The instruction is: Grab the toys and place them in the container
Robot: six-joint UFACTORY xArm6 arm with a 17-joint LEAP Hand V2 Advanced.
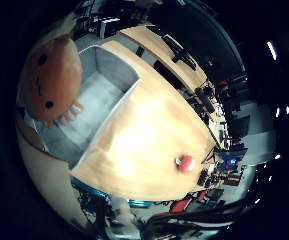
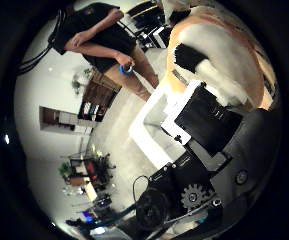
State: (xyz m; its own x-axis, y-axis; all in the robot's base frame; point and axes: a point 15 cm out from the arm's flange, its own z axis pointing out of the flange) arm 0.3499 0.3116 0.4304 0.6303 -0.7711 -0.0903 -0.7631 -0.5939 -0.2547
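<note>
An orange plush toy [image 1: 51,80] with a black-dotted face and white feet fills much of the little finger side view, close to my palm. It hangs over the grey open container [image 1: 111,70] that stands on the wooden table [image 1: 149,135]. In the thumb side view my right hand [image 2: 204,120] has its black and white fingers curled against the toy's orange and white body. A small red toy [image 1: 186,163] lies on the table near its far edge, well away from the container.
A second wooden table [image 1: 169,60] with dark equipment stands beyond the first. A person [image 2: 104,35] stands on the floor beyond the container. Shelves and plants [image 2: 84,170] line the room's wall.
</note>
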